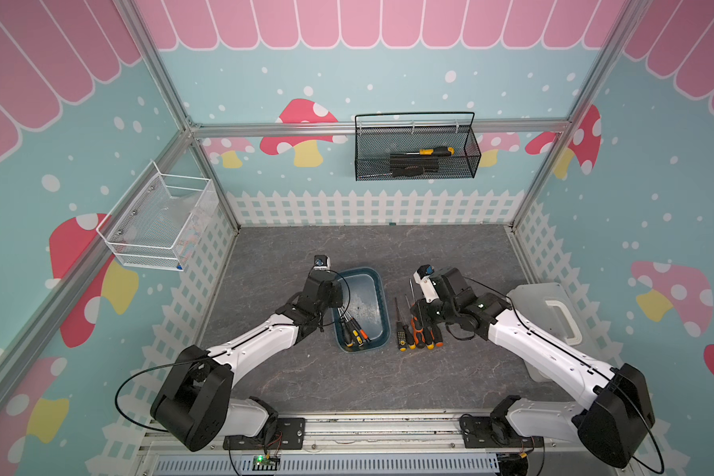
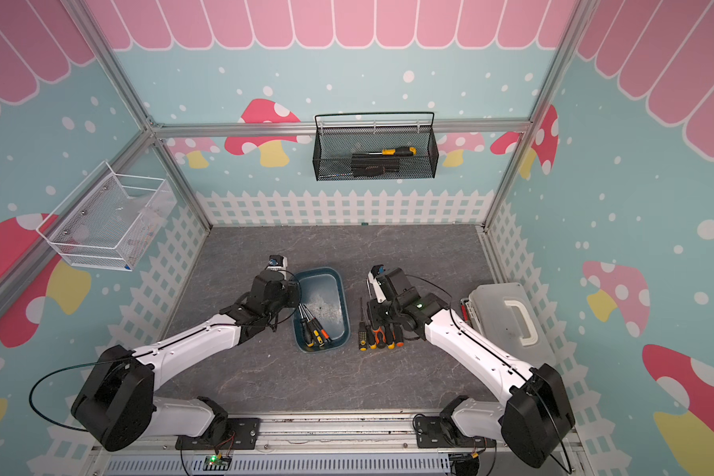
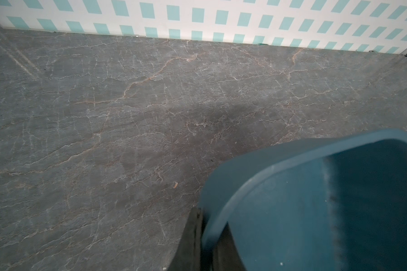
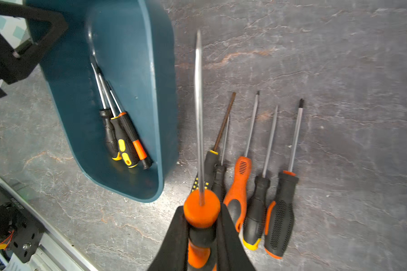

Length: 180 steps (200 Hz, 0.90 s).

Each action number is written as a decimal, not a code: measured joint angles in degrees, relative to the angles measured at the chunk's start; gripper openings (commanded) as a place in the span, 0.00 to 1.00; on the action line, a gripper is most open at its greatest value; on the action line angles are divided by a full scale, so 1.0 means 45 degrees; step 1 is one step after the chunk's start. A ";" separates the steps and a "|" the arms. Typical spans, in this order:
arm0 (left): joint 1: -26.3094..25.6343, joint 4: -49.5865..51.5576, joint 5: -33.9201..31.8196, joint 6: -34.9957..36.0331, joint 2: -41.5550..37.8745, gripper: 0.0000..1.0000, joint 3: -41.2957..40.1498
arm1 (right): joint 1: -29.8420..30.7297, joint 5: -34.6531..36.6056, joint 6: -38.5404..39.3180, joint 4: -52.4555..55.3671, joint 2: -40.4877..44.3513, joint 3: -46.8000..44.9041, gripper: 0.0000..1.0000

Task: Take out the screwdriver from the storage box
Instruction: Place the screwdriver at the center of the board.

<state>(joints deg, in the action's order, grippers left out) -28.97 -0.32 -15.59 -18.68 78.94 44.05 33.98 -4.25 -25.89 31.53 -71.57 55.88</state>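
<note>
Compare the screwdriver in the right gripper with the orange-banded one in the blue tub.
The held screwdriver is clamped in the right gripper's fingers; the banded screwdriver lies in the storage box beside two others. The held one's handle has a broad orange collar; the banded one's is slim, mostly black. Both are orange and black.

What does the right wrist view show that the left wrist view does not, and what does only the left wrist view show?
Only the right wrist view shows tools: three screwdrivers in the storage box, a row of screwdrivers on the table, and an orange-handled screwdriver held in the shut right hand. Only the left wrist view shows the table's far edge meeting the fence-patterned wall, and the box rim pinched by the left hand. Both show the blue box, the grey table and part of the left hand.
</note>
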 measured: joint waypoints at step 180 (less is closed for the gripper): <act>0.0000 -0.0092 0.0204 -0.0010 0.0092 0.00 0.0000 | -0.3109 -0.0593 0.2055 0.0792 -0.1423 -0.1248 0.00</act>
<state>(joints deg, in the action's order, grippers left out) -28.97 -0.73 -14.68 -18.72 79.35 44.05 19.99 -6.92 -16.64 35.09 -77.97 50.26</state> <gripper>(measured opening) 0.085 0.183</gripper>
